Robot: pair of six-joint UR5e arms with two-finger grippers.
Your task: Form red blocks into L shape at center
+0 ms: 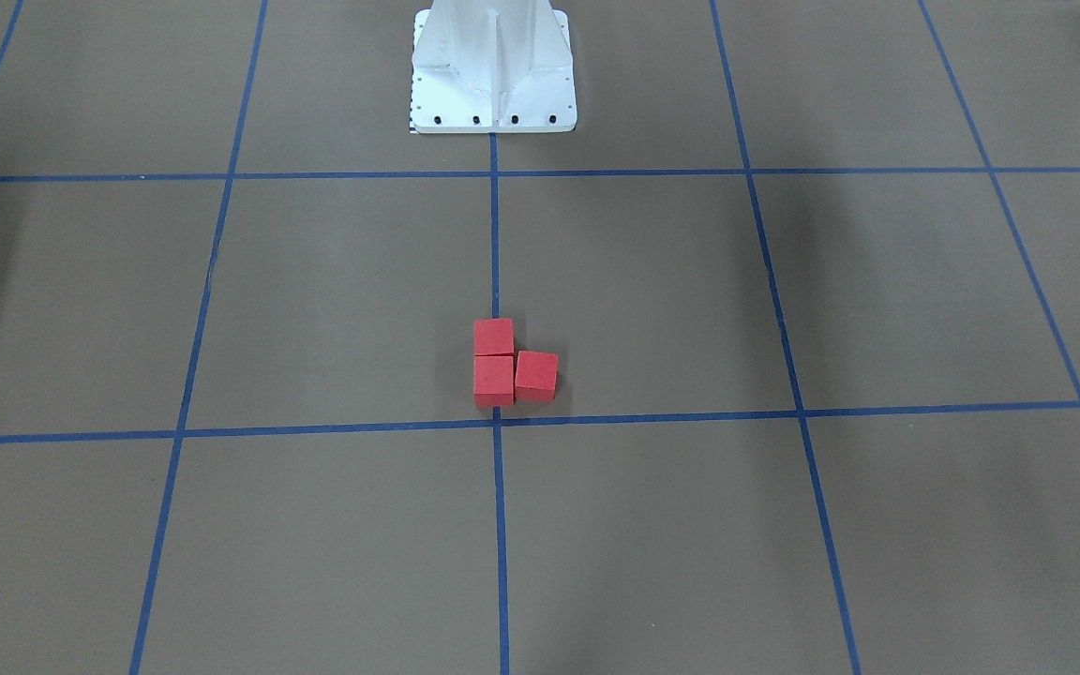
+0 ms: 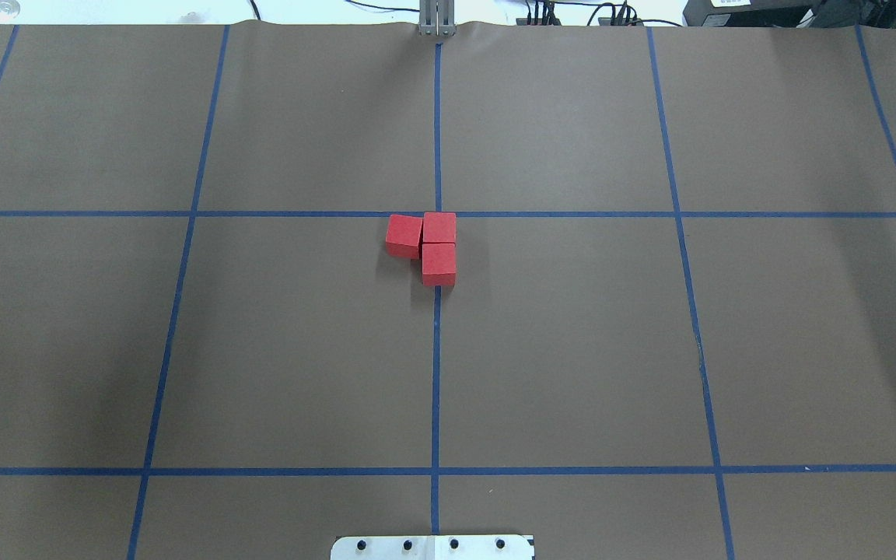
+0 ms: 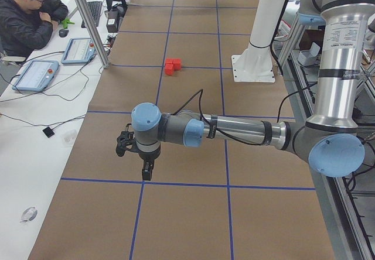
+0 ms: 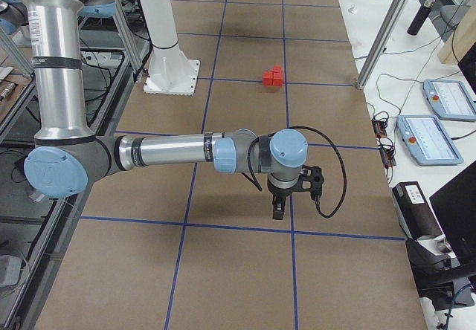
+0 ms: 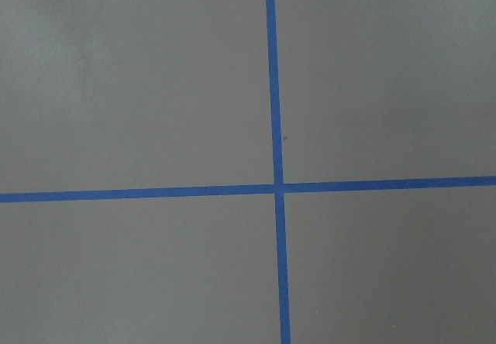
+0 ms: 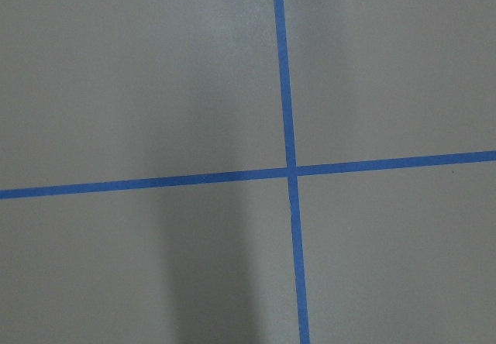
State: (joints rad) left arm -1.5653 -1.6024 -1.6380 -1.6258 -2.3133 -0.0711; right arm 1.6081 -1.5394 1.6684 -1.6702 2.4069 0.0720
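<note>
- Three red blocks (image 2: 439,229) lie on the bench (image 2: 588,350) in an L, just on the far side of the center (image 2: 438,214).
- Two of them sit in a row on the tape line (image 2: 435,373) that runs toward the robot, faces touching.
- The third, slightly skewed, lies against the farther of those two, on the robot's left.
- The left gripper (image 3: 146,172) hangs low over the bench, well apart from the blocks; clenched or released, I cannot tell.
- The right gripper (image 4: 278,209) hangs likewise toward the other end; its state cannot be told either.
</note>
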